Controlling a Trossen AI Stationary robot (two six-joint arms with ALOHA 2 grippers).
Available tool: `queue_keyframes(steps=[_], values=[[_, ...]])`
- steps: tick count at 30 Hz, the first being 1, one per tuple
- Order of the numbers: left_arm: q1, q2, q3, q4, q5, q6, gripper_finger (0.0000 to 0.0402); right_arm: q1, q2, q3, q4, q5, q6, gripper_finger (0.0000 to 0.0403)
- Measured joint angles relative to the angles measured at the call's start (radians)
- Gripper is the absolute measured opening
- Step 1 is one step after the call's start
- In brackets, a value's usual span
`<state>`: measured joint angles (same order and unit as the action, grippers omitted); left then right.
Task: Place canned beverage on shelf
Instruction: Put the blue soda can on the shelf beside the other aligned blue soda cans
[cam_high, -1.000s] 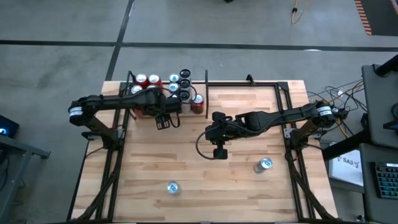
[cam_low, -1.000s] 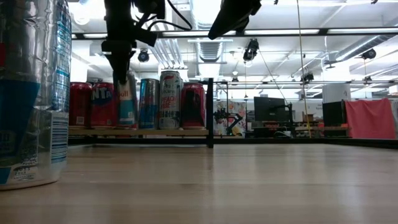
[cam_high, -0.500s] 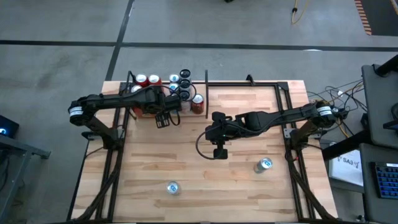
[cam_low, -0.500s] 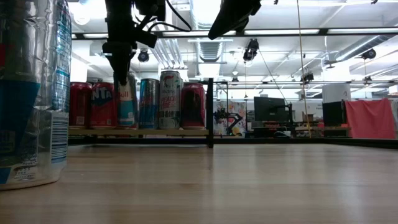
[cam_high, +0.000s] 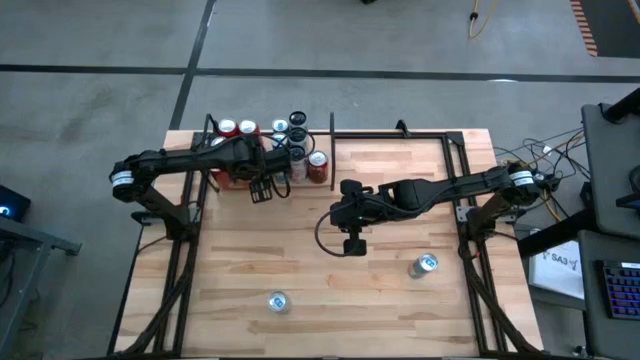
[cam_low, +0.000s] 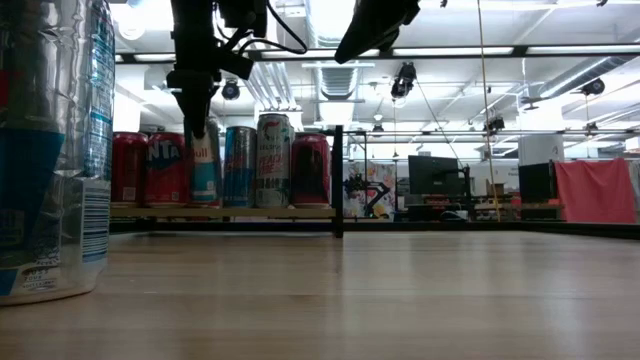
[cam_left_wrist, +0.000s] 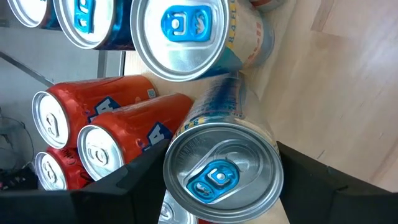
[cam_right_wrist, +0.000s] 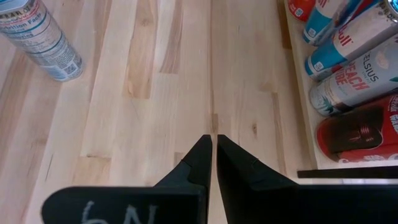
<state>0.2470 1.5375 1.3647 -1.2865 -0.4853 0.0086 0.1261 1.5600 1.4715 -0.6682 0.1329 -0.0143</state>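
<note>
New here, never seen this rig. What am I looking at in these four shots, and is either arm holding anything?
Two dark robot arms work at a wooden table. One camera looks straight down, one sits at table-top height, and one rides on each wrist.

At the far edge stands a black-framed shelf with a wood floor, packed with upright cans.

The left gripper is at the shelf front. Its wrist camera shows a silver-and-blue can between its two fingers, so it appears to be gripping that can among the shelved ones.

The right gripper hangs over mid-table, fingers shut on nothing.

Two more cans wait on the table: one near the front edge, one to the right.
</note>
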Motion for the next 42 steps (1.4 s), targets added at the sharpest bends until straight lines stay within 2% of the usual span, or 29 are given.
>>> queue_keyframes(steps=[5,23,33,42], values=[[0.006,0.0,0.0,0.009,0.041,0.01,0.0235,0.0,0.0,0.0,0.0,0.0,-0.004,0.0013],[0.007,0.0,0.0,0.016,0.043,0.014,0.0236,0.0,0.0,0.0,0.0,0.0,-0.005,0.0013],[0.006,0.0,0.0,0.02,0.043,0.013,0.0257,0.0,0.0,0.0,0.0,0.0,-0.005,0.0013],[0.007,0.0,0.0,0.02,0.042,0.013,0.026,0.0,0.0,0.0,0.0,0.0,-0.005,0.0013]])
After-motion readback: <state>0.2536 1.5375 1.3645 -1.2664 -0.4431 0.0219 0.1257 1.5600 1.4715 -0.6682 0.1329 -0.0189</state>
